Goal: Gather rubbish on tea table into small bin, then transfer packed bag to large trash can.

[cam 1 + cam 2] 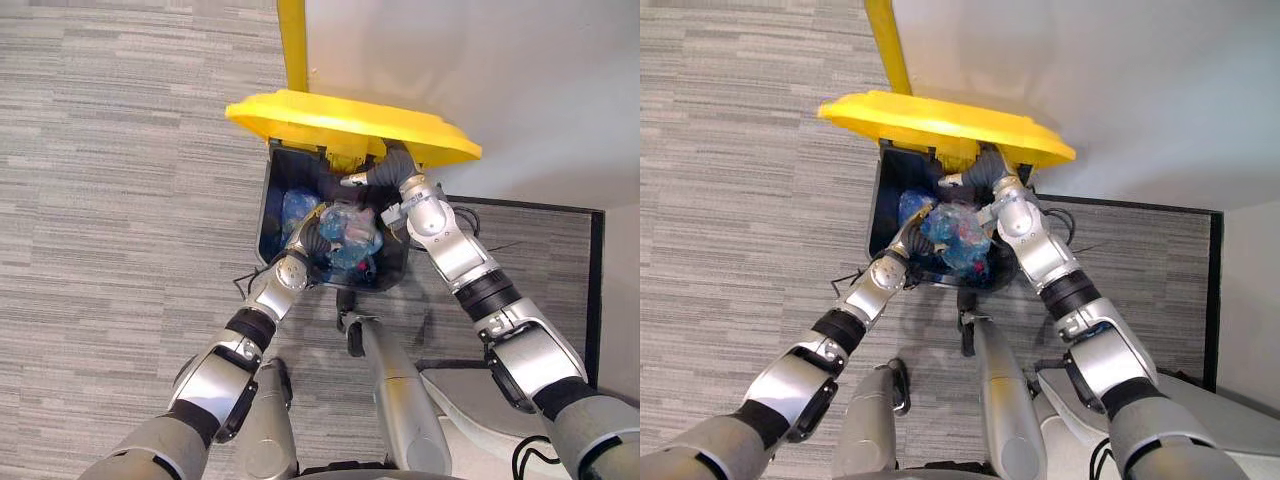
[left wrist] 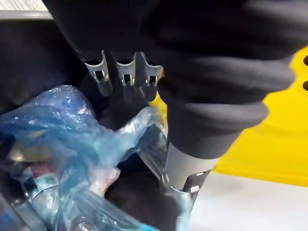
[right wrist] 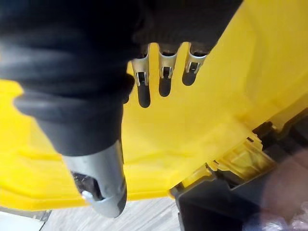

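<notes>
We stand over the can [image 1: 268,205] with its yellow lid [image 1: 340,120] tipped up on the far side. The blue bag [image 1: 348,235] sits in the can's mouth, riding high on what lies beneath it. What counts for the next move is that the bag lies just to the right of our left hand [image 1: 311,240], against it, so this is the nearer hand by far. Our right hand [image 1: 380,172] is past the bag at the hinge end, tucked under the lid. The bag is a rounded lump with no clear long axis, and its slack plastic is bunched up toward the left hand. In the left wrist view a fold of that plastic runs in beside the hand and is lost in the dark of the can, but that hand is spread open and does not grip it. The right hand holds nothing: its fingers [image 3: 144,94] lie side by side, pointing at the lid's underside, with the thumb held apart. We judge the bag all but delivered. Room is tight, with the can's wall close on the left and the lid overhanging beyond, so the clear way out looks to be up and back toward us, over the grey carpet [image 1: 120,200].
</notes>
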### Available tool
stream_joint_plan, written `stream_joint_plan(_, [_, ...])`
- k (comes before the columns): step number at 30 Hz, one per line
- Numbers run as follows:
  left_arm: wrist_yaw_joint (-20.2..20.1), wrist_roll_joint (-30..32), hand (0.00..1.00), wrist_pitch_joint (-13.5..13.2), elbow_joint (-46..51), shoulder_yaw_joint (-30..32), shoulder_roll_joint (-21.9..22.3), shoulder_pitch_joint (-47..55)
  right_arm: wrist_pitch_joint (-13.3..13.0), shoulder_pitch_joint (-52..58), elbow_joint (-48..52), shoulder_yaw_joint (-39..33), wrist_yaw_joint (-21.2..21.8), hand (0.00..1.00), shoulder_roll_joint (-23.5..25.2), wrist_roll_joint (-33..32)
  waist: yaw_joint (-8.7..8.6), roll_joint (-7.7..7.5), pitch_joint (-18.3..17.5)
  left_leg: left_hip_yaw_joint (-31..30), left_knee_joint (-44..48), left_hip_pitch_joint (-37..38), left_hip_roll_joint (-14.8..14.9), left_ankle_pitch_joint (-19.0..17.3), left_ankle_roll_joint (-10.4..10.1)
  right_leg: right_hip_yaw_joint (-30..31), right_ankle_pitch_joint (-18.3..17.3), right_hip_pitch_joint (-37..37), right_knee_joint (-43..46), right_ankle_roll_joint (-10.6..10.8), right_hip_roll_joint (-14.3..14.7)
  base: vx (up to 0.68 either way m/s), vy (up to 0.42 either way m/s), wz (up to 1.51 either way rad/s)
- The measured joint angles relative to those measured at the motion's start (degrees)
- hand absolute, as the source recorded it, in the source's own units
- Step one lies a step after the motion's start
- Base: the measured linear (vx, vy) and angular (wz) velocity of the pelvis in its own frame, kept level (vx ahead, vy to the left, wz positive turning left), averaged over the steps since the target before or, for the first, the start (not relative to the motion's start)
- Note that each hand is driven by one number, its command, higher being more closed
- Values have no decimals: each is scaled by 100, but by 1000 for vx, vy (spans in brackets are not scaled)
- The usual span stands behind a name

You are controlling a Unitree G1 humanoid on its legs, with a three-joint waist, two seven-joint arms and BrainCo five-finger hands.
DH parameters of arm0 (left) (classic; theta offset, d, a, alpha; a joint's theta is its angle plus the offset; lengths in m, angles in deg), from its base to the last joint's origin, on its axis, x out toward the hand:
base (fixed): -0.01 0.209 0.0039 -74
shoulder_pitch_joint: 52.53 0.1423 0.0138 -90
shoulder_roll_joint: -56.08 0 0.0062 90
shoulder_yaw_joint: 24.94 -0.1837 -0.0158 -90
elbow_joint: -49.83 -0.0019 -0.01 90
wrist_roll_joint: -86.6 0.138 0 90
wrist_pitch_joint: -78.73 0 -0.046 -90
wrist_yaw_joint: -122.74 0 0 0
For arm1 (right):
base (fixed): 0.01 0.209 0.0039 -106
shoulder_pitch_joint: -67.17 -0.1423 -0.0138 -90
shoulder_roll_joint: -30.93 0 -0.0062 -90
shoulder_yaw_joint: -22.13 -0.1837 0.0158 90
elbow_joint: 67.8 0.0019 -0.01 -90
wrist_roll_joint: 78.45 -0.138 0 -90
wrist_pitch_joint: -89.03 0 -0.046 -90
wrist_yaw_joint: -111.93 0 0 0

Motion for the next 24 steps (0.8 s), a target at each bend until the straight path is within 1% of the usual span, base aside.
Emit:
stream_joint_plan(3, [-3,-11,0,-5,293,1,-3,384,0,419,30,-21,77,0,-17,174,13,-1,-55,-33,-235,186,-102,67,-6,-4,-66,100,11,35,-74,15,-3,12])
stream_joint_plan(6, [-10,-93,0,-8,506,65,-38,829,10,1021,-18,-93,241,0,-66,246,35,56,-264,-143,-565,344,-180,218,-43,-54,-97,196,-66,52,-118,67,-14,15])
stream_joint_plan(7, [-17,-143,0,-16,668,171,-49,1018,7,1258,-108,-239,251,0,-58,270,-3,78,-281,-239,-706,460,-194,306,-51,-154,-100,346,-144,52,-158,63,-3,36])
stream_joint_plan(8, [-42,-270,0,-56,862,264,-54,1241,18,1511,-280,-442,259,0,-60,315,-34,101,-372,-353,-840,547,-215,343,-73,-252,-99,486,-249,52,-184,63,4,39])
stream_joint_plan(9, [-80,-358,0,-97,982,333,-60,1378,22,1653,-349,-566,262,0,-60,326,-23,112,-422,-381,-905,607,-231,368,-78,-286,-99,557,-295,52,-186,59,17,33])
stream_joint_plan(10, [-121,-481,0,-175,1192,502,-88,1679,48,1929,-463,-782,279,0,-63,365,-3,111,-527,-420,-1027,723,-237,450,-55,-319,-99,694,-364,53,-198,46,24,26])
stream_joint_plan(11, [-132,-619,0,-229,1327,683,-150,1946,52,2201,-469,-995,320,0,-68,373,-12,147,-624,-494,-1123,805,-251,495,-41,-374,-96,840,-459,56,-215,43,34,26])
stream_joint_plan(14, [-248,-1033,0,-289,1487,1130,-341,2489,51,2736,-469,-1330,386,0,-59,381,-5,182,-838,-597,-1359,1031,-315,623,9,-453,-77,1099,-604,86,-293,24,33,23])
stream_joint_plan(16, [-300,-1256,0,-292,1547,1542,-464,2979,51,3126,-471,-1466,501,0,-17,417,63,187,-986,-616,-1538,1275,-353,712,52,-463,-52,1327,-693,121,-321,19,36,9])
stream_joint_plan(18, [-373,-1338,0,-291,1548,1844,-458,3267,51,3352,-520,-1658,558,0,108,418,125,183,-1042,-624,-1666,1456,-409,798,76,-459,-33,1476,-731,150,-374,6,27,8])
stream_joint_plan(20, [-397,-1447,0,-293,1438,2096,-450,3528,51,3405,-706,-1738,657,0,215,421,139,181,-1112,-636,-1723,1572,-471,834,112,-433,-2,1584,-770,193,-411,-31,39,4])
stream_joint_plan(22, [-434,-1504,0,-269,976,2383,-427,3713,57,3458,-887,-1847,739,0,345,426,134,179,-1159,-626,-1735,1734,-519,852,144,-405,37,1759,-808,247,-449,-58,50,-4])
stream_joint_plan(24, [-481,-1588,0,-201,321,2815,-379,3966,61,3633,-936,-1870,757,0,474,424,140,97,-1219,-491,-1855,1989,-610,909,206,-245,110,1927,-940,356,-455,-106,61,-24])
